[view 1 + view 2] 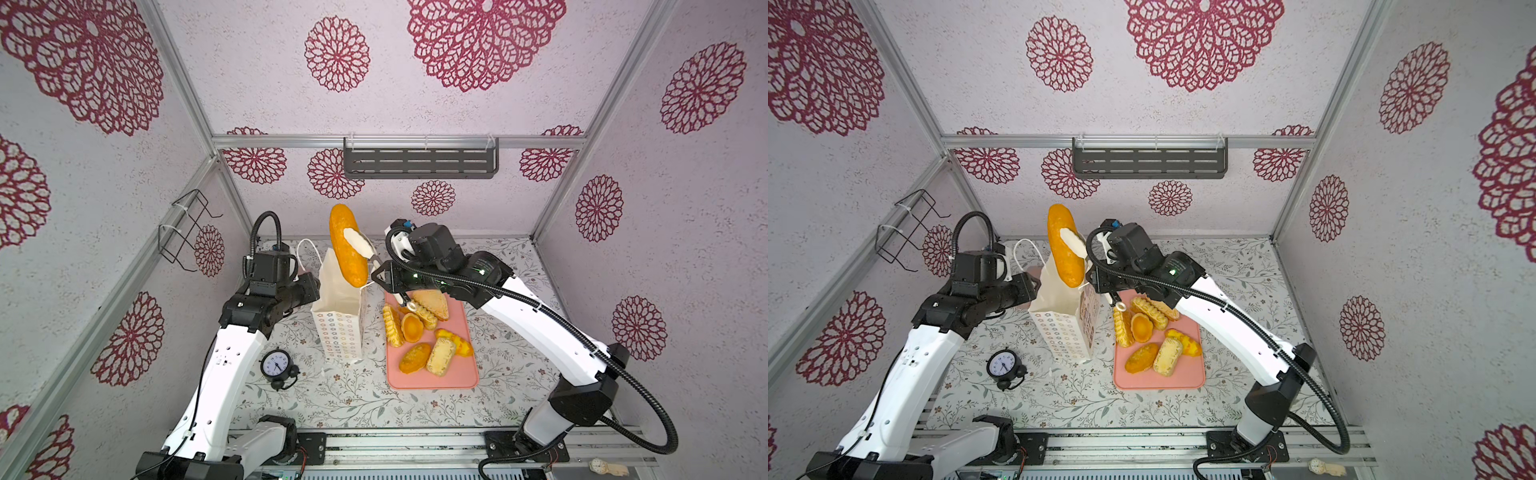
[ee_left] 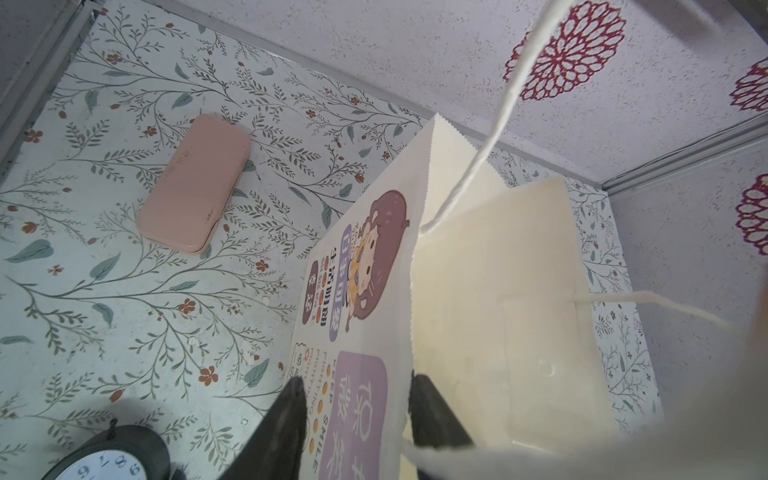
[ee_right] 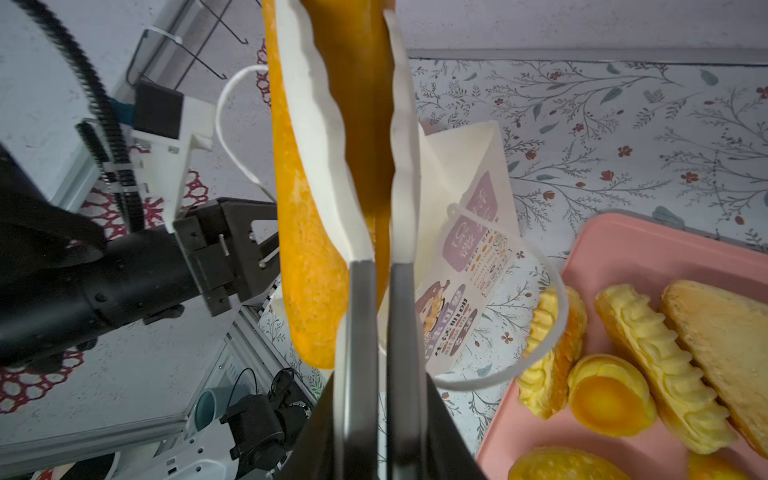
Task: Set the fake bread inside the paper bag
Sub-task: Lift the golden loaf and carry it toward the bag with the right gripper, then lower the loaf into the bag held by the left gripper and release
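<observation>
Beneath the right end effector [image 1: 351,239], clamped on the long loaf [image 1: 347,268], the paper bag [image 1: 336,332] seems empty; the part-open left end effector [image 2: 357,386] straddles its rim; seven breads [image 1: 440,355] lie unbagged.

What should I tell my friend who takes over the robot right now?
The left claw is open, straddling the left wall of the paper bag at its rim.
The right claw is shut on tongs that clamp the long loaf upright above the bag.
Done: nothing seen inside the bag yet.
To do: lower the loaf in, then move the other breads from the pink tray.
</observation>
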`<state>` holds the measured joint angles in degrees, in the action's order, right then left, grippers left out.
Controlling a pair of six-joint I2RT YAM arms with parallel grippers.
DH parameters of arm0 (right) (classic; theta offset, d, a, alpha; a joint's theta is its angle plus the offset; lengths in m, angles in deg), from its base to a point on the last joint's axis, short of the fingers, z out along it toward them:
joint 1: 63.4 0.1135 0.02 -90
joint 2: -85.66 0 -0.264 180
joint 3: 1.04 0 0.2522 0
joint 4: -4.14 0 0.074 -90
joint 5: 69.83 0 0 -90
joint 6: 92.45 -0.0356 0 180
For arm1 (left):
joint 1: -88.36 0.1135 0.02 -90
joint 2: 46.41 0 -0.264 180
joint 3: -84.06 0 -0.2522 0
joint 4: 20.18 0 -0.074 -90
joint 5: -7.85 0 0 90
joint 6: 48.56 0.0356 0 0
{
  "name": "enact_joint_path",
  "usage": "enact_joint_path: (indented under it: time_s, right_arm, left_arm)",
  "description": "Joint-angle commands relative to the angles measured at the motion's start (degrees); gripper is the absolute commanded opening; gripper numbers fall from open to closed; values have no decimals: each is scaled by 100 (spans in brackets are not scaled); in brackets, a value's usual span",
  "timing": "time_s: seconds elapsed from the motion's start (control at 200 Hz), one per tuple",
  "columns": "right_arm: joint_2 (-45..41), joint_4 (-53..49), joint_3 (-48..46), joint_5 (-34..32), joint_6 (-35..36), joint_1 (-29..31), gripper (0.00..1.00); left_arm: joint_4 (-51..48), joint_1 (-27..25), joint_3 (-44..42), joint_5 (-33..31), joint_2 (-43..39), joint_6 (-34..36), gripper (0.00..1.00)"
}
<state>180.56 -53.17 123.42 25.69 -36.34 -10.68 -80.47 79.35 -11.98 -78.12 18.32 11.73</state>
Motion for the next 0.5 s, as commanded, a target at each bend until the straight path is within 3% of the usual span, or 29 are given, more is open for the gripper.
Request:
enact_joint_path:
  time_s: [0.0, 0.495]
  right_arm:
    - [-26, 394, 408, -333, -180, 178, 5]
    - [209, -278, 407, -858, -52, 498, 7]
  left_arm:
    - [207, -39, -58, 10, -111, -78, 42]
    - [306, -35, -164, 45, -126, -121, 26]
